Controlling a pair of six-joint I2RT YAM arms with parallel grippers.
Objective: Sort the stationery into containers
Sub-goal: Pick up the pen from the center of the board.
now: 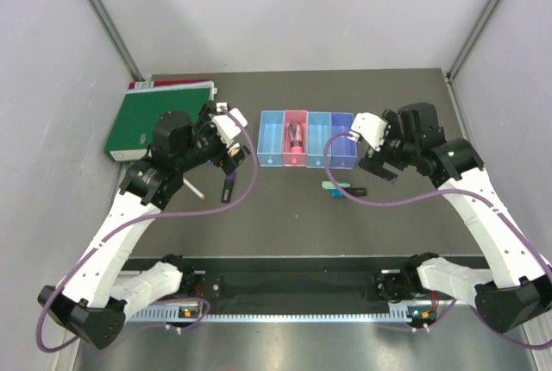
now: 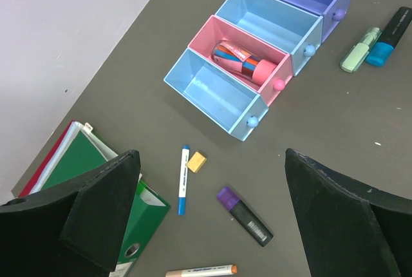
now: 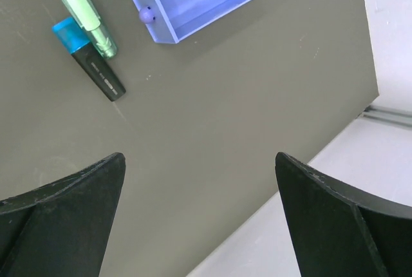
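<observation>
The containers [image 2: 248,125] are four joined bins in a row: light blue, pink, light blue, purple. The pink bin [image 1: 295,158] holds a multicoloured item [image 2: 239,58]. Below my open left gripper [image 2: 210,156] lie a white pen with blue ends [image 2: 183,179], a small orange eraser [image 2: 196,162], a black marker with a purple cap [image 2: 244,216] and a white pen with an orange end [image 2: 201,270]. A pale green marker [image 3: 89,19] and a blue-capped black marker [image 3: 90,64] lie before the purple bin [image 3: 193,22]. My right gripper [image 3: 199,158] hangs open over bare table, holding nothing.
A large green binder [image 1: 155,116] lies at the back left, with its corner under my left finger in the left wrist view. The table's right edge and the grey wall [image 3: 386,32] are close to my right gripper. Purple cables loop off both arms.
</observation>
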